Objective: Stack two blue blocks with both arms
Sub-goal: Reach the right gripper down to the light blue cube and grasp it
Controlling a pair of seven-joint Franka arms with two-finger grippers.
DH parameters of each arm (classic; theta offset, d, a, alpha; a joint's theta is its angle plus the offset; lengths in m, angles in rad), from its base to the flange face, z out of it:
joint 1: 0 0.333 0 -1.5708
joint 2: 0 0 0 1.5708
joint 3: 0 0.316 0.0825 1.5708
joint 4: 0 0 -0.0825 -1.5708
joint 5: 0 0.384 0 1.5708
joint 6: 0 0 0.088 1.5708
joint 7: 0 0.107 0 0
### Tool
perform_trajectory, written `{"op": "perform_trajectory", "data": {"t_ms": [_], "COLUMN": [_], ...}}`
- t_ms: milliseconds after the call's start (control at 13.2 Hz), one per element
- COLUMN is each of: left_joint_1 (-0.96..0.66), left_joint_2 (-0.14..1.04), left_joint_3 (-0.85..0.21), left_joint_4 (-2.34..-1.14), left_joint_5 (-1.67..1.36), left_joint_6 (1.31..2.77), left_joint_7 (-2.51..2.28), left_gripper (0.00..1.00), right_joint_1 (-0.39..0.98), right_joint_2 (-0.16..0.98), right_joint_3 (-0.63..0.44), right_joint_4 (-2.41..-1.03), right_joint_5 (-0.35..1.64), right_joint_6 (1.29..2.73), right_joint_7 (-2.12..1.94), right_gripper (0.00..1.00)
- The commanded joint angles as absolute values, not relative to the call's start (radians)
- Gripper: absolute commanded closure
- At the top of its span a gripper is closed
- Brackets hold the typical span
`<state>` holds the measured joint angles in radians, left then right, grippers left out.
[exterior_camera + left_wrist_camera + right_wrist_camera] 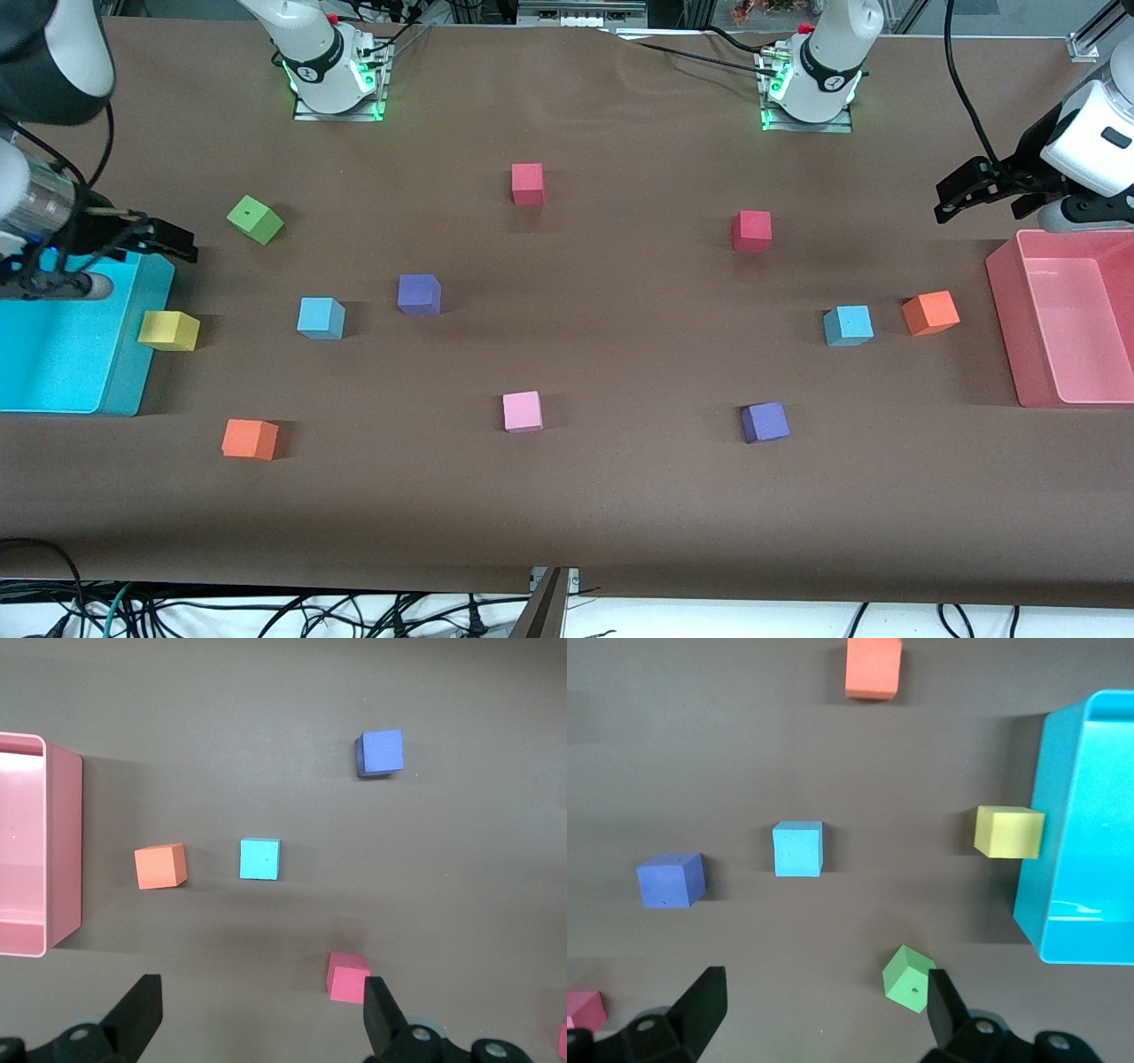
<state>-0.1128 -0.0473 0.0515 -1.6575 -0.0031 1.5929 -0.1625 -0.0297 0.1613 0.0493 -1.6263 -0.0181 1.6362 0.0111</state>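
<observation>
Altogether two blue blocks sit apart: one (321,317) near the spread right gripper (164,237) hovering over the turquoise bin (53,354), one (848,324) near the spread left gripper (961,197) by the pink bin (1005,310).

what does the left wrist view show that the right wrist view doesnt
Only the left wrist view: pink bin, the blue block near it, open left gripper.
Only the right wrist view: turquoise bin, yellow cube, green cube, the other blue block, open right gripper.
Shared: brown table; each has an orange and a purple cube, but different ones.
</observation>
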Motion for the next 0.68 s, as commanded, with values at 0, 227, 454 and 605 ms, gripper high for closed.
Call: {"op": "perform_trajectory", "data": {"t_ms": [0, 227, 454, 605], "left_joint_1": [-0.101, -0.101, -0.101, -0.101], "left_joint_2": [-0.069, -0.067, -0.067, -0.063], "left_joint_3": [0.051, 0.051, 0.051, 0.051], "left_joint_4": [-1.681, -1.689, -1.697, -1.695], "left_joint_5": [-0.023, -0.023, -0.023, -0.023], "left_joint_6": [1.605, 1.609, 1.609, 1.611], "left_joint_7": [-0.135, -0.124, -0.124, -0.124], "left_gripper": [0.0, 0.0, 0.0, 0.0], "right_joint_1": [-0.012, 0.041, 0.084, 0.084], "right_joint_2": [0.211, 0.264, 0.278, 0.278], "right_joint_3": [0.051, 0.051, 0.051, 0.051], "right_joint_4": [-1.631, -1.641, -1.727, -1.831], "right_joint_5": [-0.021, -0.023, -0.023, -0.023], "right_joint_6": [1.634, 1.68, 1.802, 1.94], "right_joint_7": [0.021, 0.121, 0.196, 0.198], "right_gripper": [0.0, 0.0, 0.0, 0.0]}}
